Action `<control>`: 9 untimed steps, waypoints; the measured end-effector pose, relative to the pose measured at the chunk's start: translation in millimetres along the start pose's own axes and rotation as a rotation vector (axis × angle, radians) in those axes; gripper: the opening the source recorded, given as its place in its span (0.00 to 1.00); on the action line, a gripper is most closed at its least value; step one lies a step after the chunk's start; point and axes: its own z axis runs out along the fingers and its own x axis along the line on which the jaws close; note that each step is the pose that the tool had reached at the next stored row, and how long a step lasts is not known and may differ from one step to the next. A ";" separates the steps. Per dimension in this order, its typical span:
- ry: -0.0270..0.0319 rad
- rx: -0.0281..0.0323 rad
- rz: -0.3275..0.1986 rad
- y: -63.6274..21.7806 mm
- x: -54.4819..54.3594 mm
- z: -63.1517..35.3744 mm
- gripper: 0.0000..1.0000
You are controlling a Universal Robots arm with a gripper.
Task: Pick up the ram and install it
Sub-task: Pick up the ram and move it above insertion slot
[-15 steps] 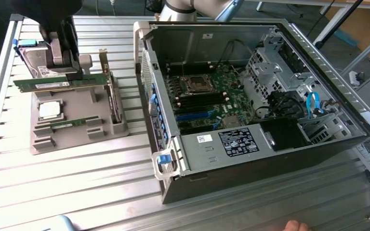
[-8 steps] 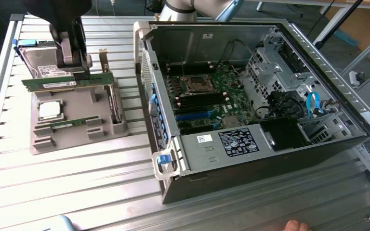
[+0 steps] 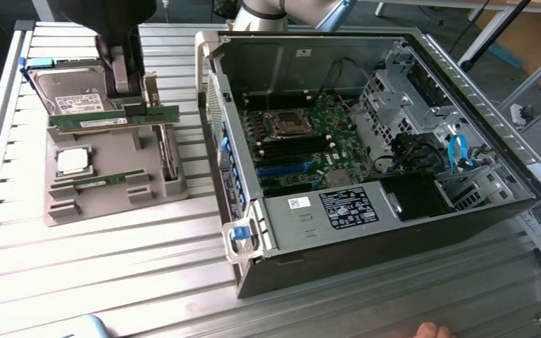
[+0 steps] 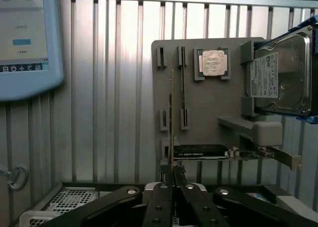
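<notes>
Near: open PC case (image 3: 346,239) on the table (image 3: 110,274), motherboard (image 3: 313,130) exposed, memory slots look empty, so nothing is installed yet. Farther back, exterior view's left: grey tray (image 3: 110,158) with a processor chip (image 3: 71,160) and a second memory stick (image 3: 96,181) lying in it. At the tray's far end the ram (image 3: 110,120) hangs level above the tray, jaws clamped near its middle. Pickup looks done. The ram is not yet over the case and not yet seated.

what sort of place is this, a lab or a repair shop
Likely a robotics lab bench: an open black desktop computer case lies on a ribbed aluminium table, a grey plastic parts holder beside it, and the robot's gripper grips a long green ram stick.
</notes>
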 end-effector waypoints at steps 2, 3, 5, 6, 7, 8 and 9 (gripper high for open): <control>0.0000 0.0000 0.000 -4.2 0.1 0.1 0.12; 0.0000 0.0000 0.000 -6.6 0.2 0.2 0.12; -0.0001 0.0000 0.000 -11.3 0.4 0.4 0.12; 0.0000 0.0000 0.000 -14.0 0.4 0.4 0.12; -0.0001 0.0001 0.000 -16.5 0.5 0.5 0.12; 0.0000 0.0000 0.000 -18.9 0.6 0.5 0.12; 0.0000 0.0000 0.000 -21.6 0.7 0.6 0.12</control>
